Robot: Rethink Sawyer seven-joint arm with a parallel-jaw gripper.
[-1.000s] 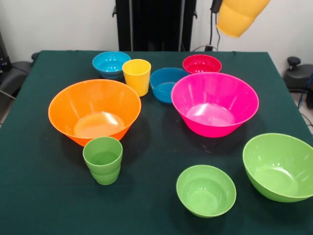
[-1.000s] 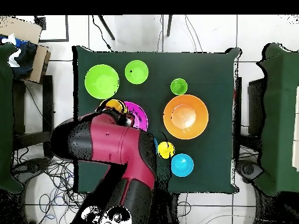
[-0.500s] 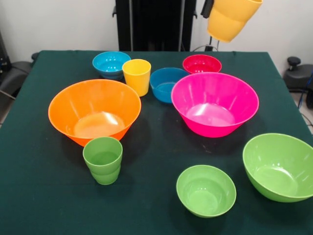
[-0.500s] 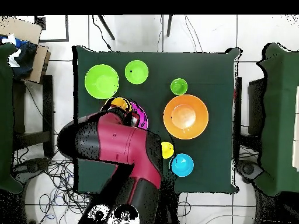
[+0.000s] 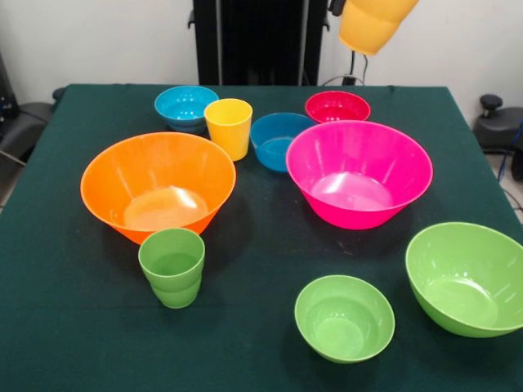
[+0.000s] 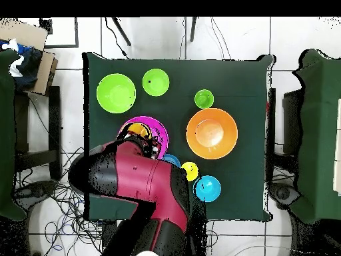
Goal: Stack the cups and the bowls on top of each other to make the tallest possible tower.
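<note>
orange-yellow cup (image 5: pixel 372 23) is airborne at about 1 o'clock in the front view, above the far table edge and over the red-pink bowl (image 5: pixel 337 107); only its tapered lower part shows, the rim cut off by the top edge. over the last second it has travelled leftward and slightly up, and stayed about as tilted as before. the gripper itself is hidden: a dark bit of hardware sits beside the cup, so the cup is probably clamped, but i cannot tell how the fingers stand.

meaning for task: the cup is lifted and in transit, no tower begun; every other piece lies single on the table (image 5: pixel 49 310).

rest unchanged from the earlier frames: large pink bowl (image 5: pixel 358 173) at 3 o'clock of centre, large orange bowl (image 5: pixel 158 184) at 9, yellow cup (image 5: pixel 228 127) and light blue bowl (image 5: pixel 186 107) at 11, darker blue bowl (image 5: pixel 280 140) at 12, green cup (image 5: pixel 172 266) at 7, small lime bowl (image 5: pixel 344 318) at 5, large lime bowl (image 5: pixel 467 278) at 4.

overhead: the arm (image 6: pixel 136 183) has swung, uncovering more of the pink bowl and a sliver of the darker blue one.
</note>
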